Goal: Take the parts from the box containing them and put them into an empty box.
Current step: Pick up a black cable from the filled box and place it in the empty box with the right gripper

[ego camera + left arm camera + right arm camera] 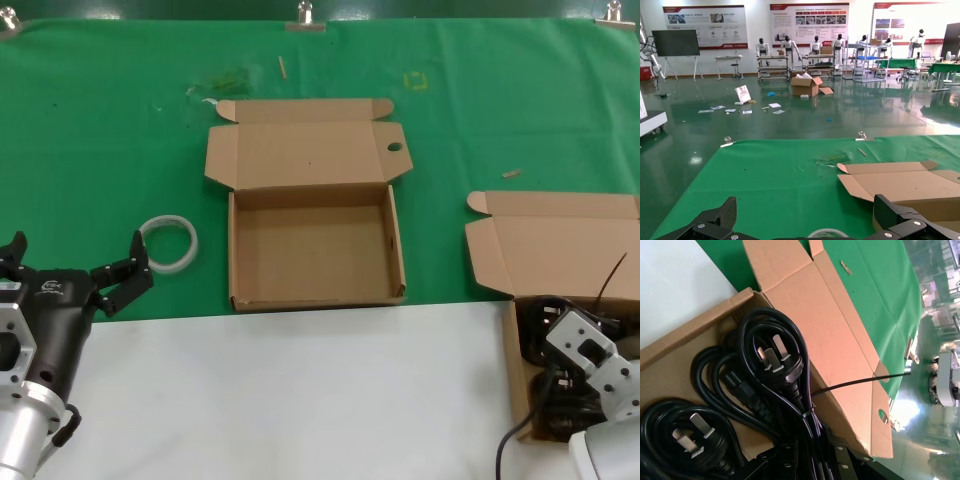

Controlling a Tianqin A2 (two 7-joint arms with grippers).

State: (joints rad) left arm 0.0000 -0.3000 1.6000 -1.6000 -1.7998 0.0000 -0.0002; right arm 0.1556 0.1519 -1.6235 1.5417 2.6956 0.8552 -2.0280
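The empty box (315, 250) lies open at mid-table, its lid back, with a round hole in one lid tab; it also shows in the left wrist view (900, 187). The box with the parts (570, 250) stands at the right edge, and its lid tab (882, 416) also shows a hole. Black cables (715, 390) lie looped inside it. My right gripper (815, 452) reaches into this box (548, 385), fingers closed round one tied cable bundle (782, 367) with its plug up. My left gripper (75, 265) is open and empty at the lower left.
A white plastic ring (170, 243) lies on the green cloth (100, 150) just ahead of the left gripper (810, 222), left of the empty box. Small scraps lie on the cloth at the back. White table surface (300, 390) spans the front.
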